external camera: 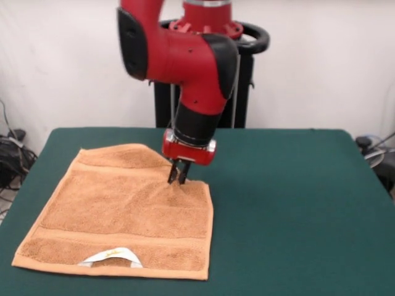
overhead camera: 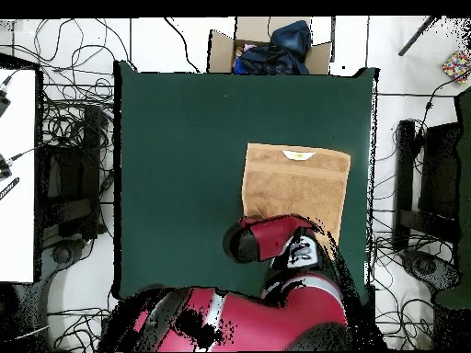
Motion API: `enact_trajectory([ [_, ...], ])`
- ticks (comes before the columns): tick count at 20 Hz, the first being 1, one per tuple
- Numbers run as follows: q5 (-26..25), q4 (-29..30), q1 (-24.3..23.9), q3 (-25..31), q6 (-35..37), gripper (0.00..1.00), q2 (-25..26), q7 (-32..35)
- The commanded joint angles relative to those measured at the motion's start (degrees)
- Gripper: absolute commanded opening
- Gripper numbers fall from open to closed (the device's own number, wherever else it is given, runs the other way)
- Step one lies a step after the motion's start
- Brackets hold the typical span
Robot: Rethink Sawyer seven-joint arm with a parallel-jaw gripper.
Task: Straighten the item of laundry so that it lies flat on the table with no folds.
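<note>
The towel (external camera: 123, 209) lies spread on the table (external camera: 290, 203), toward the left side in the front view, near edge well back from the table's front edge. A small white tag (external camera: 114, 254) shows at that near edge, and a flat woven band runs parallel to it. The towel looks largely flat; its far right part is irregular, with the far edge appearing drawn inward and slightly bunched.

The gripper (external camera: 177, 177) is down at the towel's far right area, fingers drawn close together with the tips at the cloth. Whether they pinch fabric cannot be told from either view; the overhead view hides the contact under the arm.

Handling judgement: the towel is light, soft and limp, with terry pile that will drag on the felt-like table top. Best hold is a corner or hemmed edge, pinching one layer and pulling outward, low.
</note>
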Motion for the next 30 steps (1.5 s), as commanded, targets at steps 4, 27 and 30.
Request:
enact_trajectory([
  [4, 14.12, -3.29, -13.31, 18.77, 27.35, 0.0, 5.52, -3.62],
  [27, 19.57, -17.46, -26.78, 27.8, 52.78, 0.0, 23.36, -17.15],
  [30, 20.18, -16.92, -27.36, 28.46, 54.98, 0.0, 21.97, -17.95],
])
